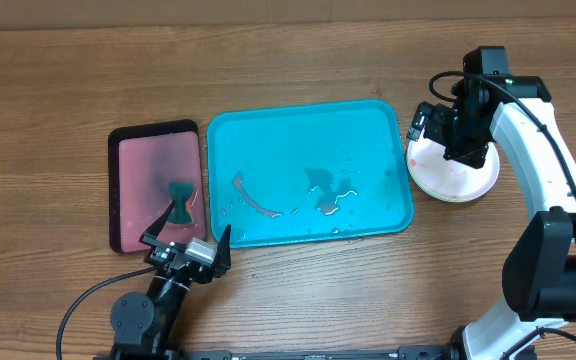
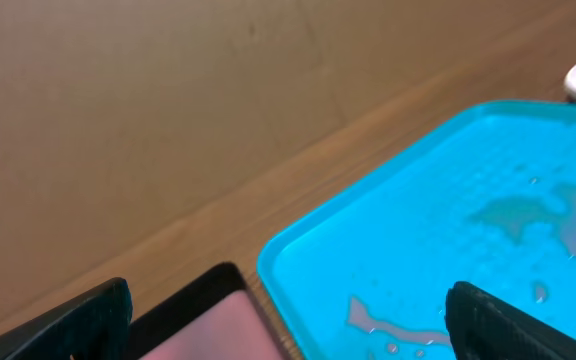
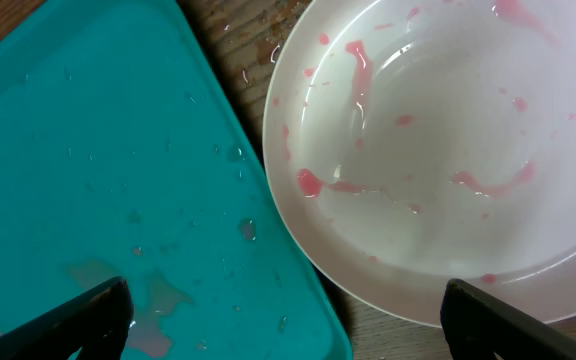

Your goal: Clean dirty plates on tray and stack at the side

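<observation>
A white plate (image 1: 446,178) streaked with pink smears (image 3: 313,183) sits on the wooden table (image 1: 68,80) just off the right edge of the turquoise tray (image 1: 308,110), level with the tray's far right corner. In the right wrist view the plate's rim lies just beside the tray's raised rim; whether the two touch cannot be told. The right gripper (image 3: 293,320) hangs directly over the plate, its two dark fingers (image 3: 68,320) spread wide and holding nothing. Whether other plates lie under the white one cannot be told.

The tray carries only thin puddles (image 1: 330,188) and a faint reddish streak (image 1: 253,200), gathered toward its near edge.

The left gripper (image 1: 188,245) hovers off the tray's near left corner, its fingers also parted wide and empty. To the left of the tray, almost against its left rim, lies a smaller pink tray (image 1: 114,190) with a black border, a dark teal sponge (image 1: 180,190) on its surface close to the turquoise tray.
</observation>
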Robot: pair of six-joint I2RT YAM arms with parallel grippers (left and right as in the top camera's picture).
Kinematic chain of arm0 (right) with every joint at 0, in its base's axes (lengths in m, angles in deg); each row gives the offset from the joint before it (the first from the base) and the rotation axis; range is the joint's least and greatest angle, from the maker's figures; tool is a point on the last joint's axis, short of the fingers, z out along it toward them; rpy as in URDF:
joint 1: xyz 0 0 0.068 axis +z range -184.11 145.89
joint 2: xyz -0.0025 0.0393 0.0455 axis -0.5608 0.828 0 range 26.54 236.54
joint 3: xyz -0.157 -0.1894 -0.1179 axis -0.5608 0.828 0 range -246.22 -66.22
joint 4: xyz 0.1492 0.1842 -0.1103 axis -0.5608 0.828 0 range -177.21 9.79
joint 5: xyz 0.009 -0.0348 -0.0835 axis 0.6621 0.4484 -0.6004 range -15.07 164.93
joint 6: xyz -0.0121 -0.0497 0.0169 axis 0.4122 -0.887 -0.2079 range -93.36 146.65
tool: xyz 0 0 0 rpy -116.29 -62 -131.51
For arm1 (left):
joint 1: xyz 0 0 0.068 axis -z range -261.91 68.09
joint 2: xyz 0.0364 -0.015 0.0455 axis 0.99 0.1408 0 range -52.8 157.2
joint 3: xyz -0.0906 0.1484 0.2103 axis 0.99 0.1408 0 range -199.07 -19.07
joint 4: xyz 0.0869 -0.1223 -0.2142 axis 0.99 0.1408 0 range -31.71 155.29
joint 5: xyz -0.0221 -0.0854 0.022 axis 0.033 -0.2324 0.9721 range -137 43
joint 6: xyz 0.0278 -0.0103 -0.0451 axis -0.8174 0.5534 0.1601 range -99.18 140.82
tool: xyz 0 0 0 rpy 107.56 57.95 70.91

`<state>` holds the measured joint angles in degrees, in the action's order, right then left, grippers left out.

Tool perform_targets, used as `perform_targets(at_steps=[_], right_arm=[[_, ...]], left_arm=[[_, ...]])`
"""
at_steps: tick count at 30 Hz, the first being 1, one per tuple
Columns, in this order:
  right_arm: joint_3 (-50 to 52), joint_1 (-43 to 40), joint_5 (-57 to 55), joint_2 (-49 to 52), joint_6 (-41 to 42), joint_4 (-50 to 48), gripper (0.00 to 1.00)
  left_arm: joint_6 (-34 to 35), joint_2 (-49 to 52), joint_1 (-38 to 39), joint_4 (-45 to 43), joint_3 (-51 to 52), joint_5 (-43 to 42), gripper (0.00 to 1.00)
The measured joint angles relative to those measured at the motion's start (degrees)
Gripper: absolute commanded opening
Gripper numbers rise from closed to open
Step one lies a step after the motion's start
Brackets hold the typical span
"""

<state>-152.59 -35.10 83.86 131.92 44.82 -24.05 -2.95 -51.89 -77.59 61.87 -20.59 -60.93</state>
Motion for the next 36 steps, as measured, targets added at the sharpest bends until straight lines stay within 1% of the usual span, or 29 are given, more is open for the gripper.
perform_targets(at_steps=[11, 31, 36], right_arm=[[0.00, 0.02, 0.00, 0.00, 0.00, 0.00, 1.00], [0.00, 0.02, 0.00, 0.00, 0.02, 0.02, 1.00], [0.00, 0.22, -1.55, -0.02, -0.22, -2.40, 1.00]], left_arm=[[-0.85, 0.00, -0.61, 0.00, 0.79, 1.97, 1.00], [-0.87, 0.00, -0.61, 0.00, 0.79, 2.16, 1.00], [-0.87, 0.00, -0.61, 0.00, 0.79, 2.16, 1.00]])
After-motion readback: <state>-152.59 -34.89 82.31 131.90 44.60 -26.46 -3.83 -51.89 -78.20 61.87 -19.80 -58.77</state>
